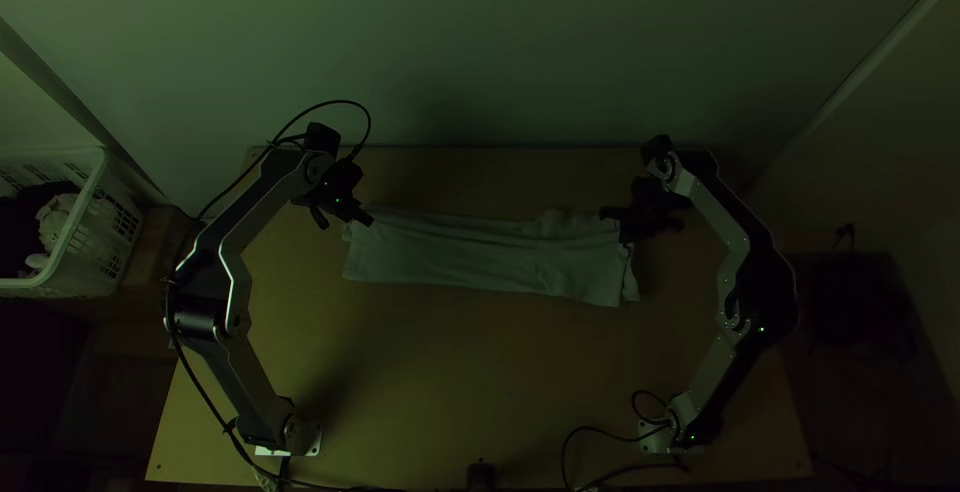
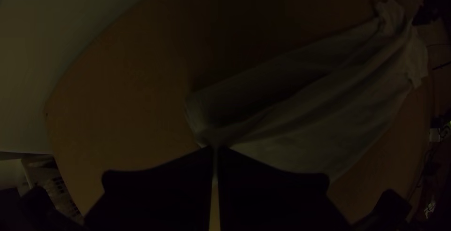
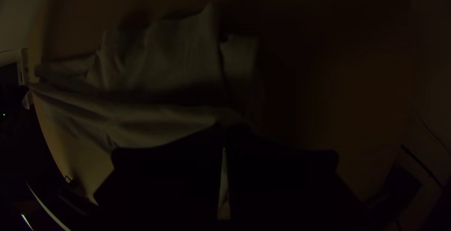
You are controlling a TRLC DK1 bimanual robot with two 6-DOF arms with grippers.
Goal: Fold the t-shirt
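Observation:
The pale t-shirt (image 1: pixel 470 254) lies as a long, narrow strip across the upper middle of the table, with creases along it and a rumpled right end. At its upper left corner is my left gripper (image 1: pixel 362 220); in the left wrist view the left gripper (image 2: pixel 215 150) is shut on an edge of the t-shirt (image 2: pixel 300 113). My right gripper (image 1: pixel 622 228) is at the upper right end of the strip; in the right wrist view the right gripper (image 3: pixel 224 130) is shut on the cloth, with folds of the t-shirt (image 3: pixel 164 62) spreading beyond its fingers.
The wooden table (image 1: pixel 430 372) shows bare on the near side of the cloth. A white basket (image 1: pixel 75 237) with clothes stands left of the table. A pale wall (image 1: pixel 500 42) rises behind the far edge. Cables run near both arm bases.

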